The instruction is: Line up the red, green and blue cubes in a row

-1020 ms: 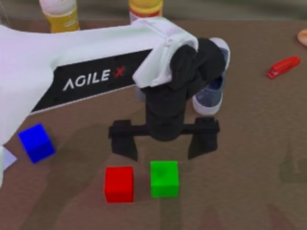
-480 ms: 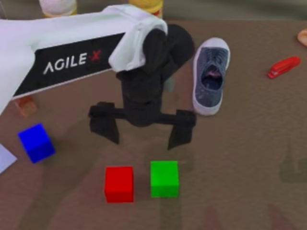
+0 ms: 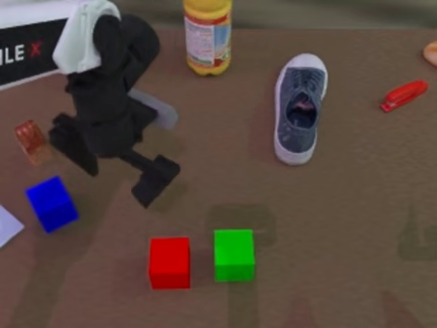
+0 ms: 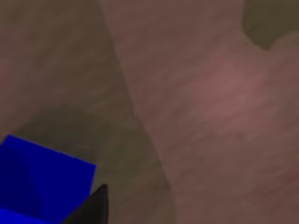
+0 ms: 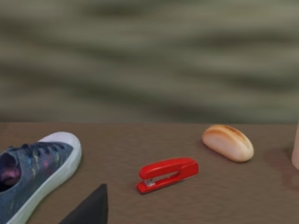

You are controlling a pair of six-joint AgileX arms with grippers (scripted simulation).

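Red cube (image 3: pixel 169 262) and green cube (image 3: pixel 234 255): both sit on the brown counter (image 3: pixel 341 225) near its front edge, side by side with a narrow gap, faces roughly square to each other. I read these two as already placed in the row.

Blue cube (image 3: pixel 52 203): lies at the counter's left, well apart from the red cube and turned at a slight angle. It is the one piece not yet in line. The left wrist view shows it (image 4: pixel 44 179) close under the camera, with a dark fingertip beside it.

Left tool (image 3: pixel 113 160): hangs above the counter between the blue cube and the bottle, its two fingers spread wide and holding nothing. It is near the blue cube but not over it.

Right arm: out of the top view, parked; its wrist camera looks across the counter at a shoe (image 5: pixel 32 175), a red stapler (image 5: pixel 167 174) and a bread roll (image 5: pixel 228 142). Only a dark tip shows, so I cannot tell how that tool stands.

Other items: yellow bottle (image 3: pixel 207 35), small brownish block (image 3: pixel 31 140).

Step in hand, as I judge it: approach to the blue cube. Next move calls for centring the wide fingers over the cube, matching its turned faces, descending, closing, then setting it in line beside the pair.
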